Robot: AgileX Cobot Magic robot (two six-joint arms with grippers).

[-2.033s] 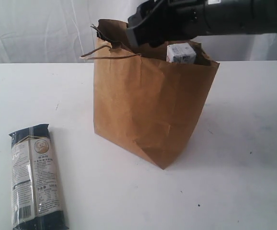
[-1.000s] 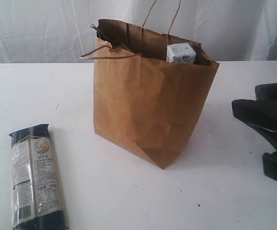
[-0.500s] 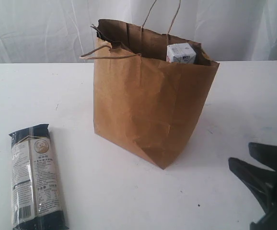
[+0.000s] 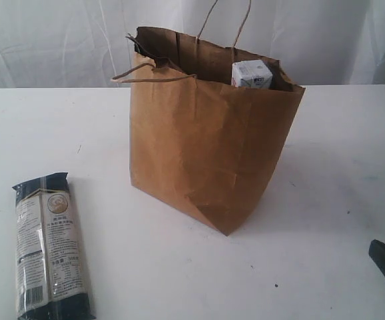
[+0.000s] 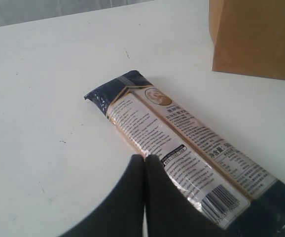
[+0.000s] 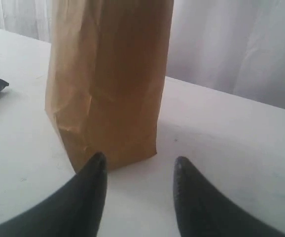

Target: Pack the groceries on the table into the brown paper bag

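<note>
Brown paper bag [image 4: 206,153] stands mid-table [image 4: 326,153], with the small white-blue carton [image 4: 251,74] showing at its mouth. The long dark-blue noodle packet [image 4: 48,247] lies flat at the bag's eight o'clock. The left gripper [image 5: 145,158] is clenched empty near the packet. The right gripper [image 6: 140,158], at four o'clock, is parted and holds nothing.
</note>
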